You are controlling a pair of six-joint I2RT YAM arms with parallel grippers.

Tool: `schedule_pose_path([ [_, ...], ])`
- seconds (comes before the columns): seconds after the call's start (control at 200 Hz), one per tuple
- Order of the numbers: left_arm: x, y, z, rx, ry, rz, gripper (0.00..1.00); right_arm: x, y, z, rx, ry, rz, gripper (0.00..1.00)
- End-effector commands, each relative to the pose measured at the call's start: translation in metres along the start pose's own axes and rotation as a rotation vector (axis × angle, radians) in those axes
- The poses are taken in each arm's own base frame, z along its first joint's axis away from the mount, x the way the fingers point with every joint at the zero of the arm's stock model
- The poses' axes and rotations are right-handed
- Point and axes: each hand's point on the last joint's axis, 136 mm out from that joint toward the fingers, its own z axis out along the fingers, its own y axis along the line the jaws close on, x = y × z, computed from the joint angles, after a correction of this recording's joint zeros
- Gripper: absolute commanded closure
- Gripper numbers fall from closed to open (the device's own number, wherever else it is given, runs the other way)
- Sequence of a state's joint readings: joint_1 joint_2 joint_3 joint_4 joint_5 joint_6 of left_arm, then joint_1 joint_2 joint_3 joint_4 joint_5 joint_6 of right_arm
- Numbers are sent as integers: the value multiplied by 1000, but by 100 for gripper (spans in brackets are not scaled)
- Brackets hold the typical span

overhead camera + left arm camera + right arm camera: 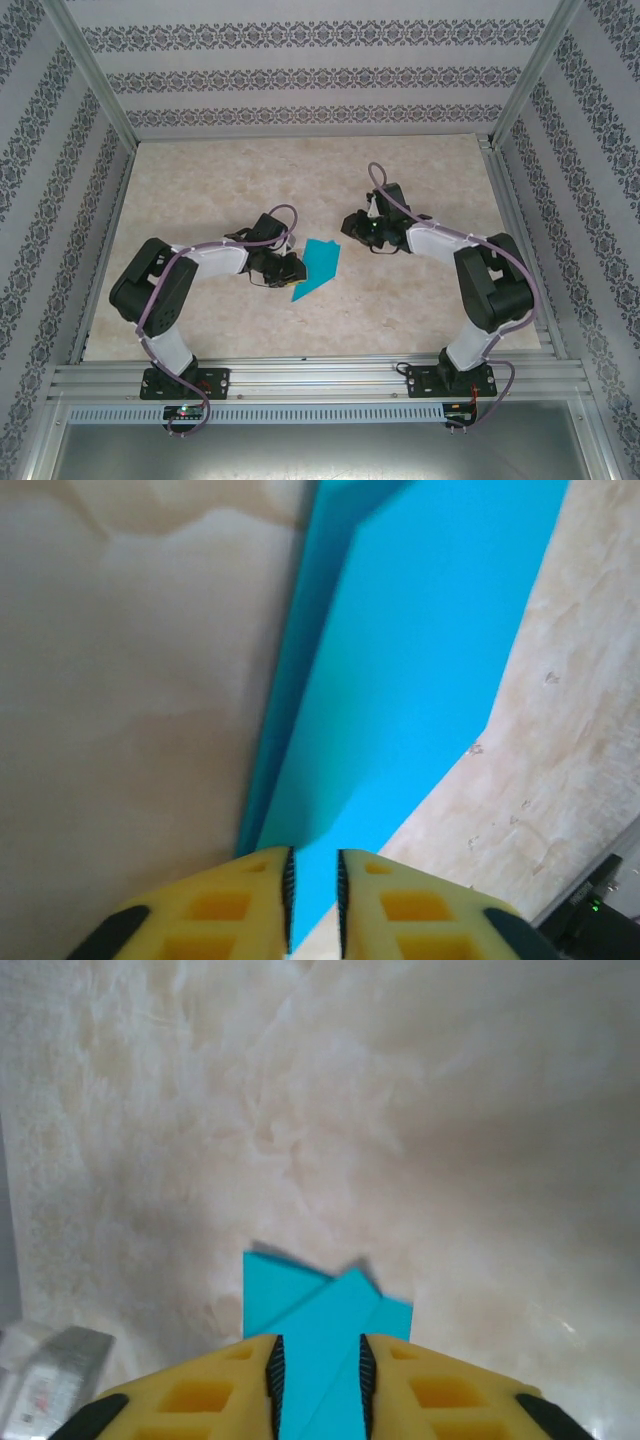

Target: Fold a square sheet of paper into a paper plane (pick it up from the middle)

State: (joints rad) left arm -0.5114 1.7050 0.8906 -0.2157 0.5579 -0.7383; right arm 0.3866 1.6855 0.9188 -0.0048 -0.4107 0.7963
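Note:
The turquoise-blue sheet of paper (318, 264) lies flat on the table between the two arms, folded into a narrow shape with layered flaps and a point toward the near left. My left gripper (288, 268) sits at its left edge; in the left wrist view its yellow fingers (250, 910) stand slightly apart, and the paper (420, 680) shows through the gap (314, 895). My right gripper (352, 229) is just beyond the paper's far right corner. Its jaws (318, 1380) are open, with the folded paper (320, 1305) lying on the table under them.
The marble-patterned table (220, 180) has patterned walls on three sides and metal posts (95, 75) at its corners. An aluminium rail (320, 380) carrying both arm bases runs along the near edge. Bare tabletop lies behind the grippers.

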Motion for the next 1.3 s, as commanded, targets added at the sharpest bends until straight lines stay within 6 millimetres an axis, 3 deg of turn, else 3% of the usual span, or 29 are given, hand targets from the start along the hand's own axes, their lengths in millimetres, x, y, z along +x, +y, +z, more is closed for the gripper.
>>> schedule_pose_path([
  [0.0,-16,-9,-34,-87,-103,69,72,30,-5,1,-6,47,52,70],
  [0.135,-24,-2,-44,-133,-128,95,68,53,-8,3,-4,62,88,65],
  [0.485,-35,-3,-23,-123,-54,118,63,79,-11,5,21,81,155,61],
  [1.294,-33,9,3,-139,22,101,66,101,-14,33,3,166,199,68],
])
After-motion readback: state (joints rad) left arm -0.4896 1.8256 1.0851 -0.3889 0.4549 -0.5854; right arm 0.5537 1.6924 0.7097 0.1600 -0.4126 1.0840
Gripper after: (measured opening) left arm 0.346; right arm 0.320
